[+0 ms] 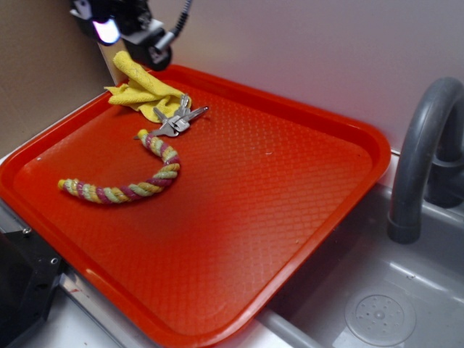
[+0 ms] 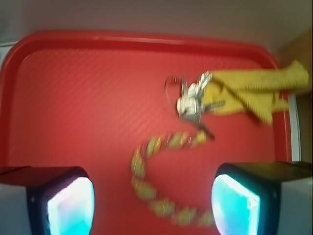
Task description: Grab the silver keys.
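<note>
The silver keys (image 1: 176, 119) lie on the red tray (image 1: 275, 174) at its far left, partly on the edge of the yellow cloth (image 1: 141, 90) and touching one end of the twisted rope (image 1: 130, 185). In the wrist view the keys (image 2: 191, 100) lie ahead and right of centre, the cloth (image 2: 254, 90) to their right, the rope (image 2: 161, 181) curving below them. My gripper (image 2: 152, 200) is open and empty, its two lit pads (image 2: 71, 205) wide apart, held high above the tray. In the exterior view it (image 1: 119, 25) hangs above the cloth at the top left.
A grey sink basin (image 1: 377, 304) with a drain lies right of the tray, and a grey faucet (image 1: 424, 152) rises at the far right. A white wall stands behind the tray. A dark block (image 1: 22, 290) sits at the lower left corner.
</note>
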### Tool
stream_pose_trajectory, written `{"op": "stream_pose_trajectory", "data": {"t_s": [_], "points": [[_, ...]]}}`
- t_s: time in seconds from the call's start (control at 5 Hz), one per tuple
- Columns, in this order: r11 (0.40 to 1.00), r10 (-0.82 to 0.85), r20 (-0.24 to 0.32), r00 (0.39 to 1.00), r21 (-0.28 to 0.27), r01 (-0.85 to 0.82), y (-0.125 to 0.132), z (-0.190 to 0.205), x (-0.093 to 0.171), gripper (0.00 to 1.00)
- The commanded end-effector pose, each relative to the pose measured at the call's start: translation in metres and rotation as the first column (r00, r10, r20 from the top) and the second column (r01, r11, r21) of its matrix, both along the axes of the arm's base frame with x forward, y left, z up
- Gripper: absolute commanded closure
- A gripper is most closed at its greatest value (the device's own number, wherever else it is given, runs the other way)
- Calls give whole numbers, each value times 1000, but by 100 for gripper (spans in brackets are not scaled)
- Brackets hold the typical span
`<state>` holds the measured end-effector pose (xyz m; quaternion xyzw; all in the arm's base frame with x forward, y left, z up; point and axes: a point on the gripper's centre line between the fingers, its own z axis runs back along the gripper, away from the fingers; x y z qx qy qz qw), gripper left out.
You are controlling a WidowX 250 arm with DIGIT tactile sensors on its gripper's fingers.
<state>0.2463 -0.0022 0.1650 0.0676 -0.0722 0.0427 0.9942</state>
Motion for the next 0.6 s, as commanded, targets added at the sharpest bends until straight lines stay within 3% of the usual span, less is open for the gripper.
{"op": "stream_pose_trajectory", "data": {"t_s": [0.0,0.4], "points": [[990,27,-7,1000,141,-26,31,-29,13,0],[987,28,-10,1000,160,-26,50,-57,15,0]]}}
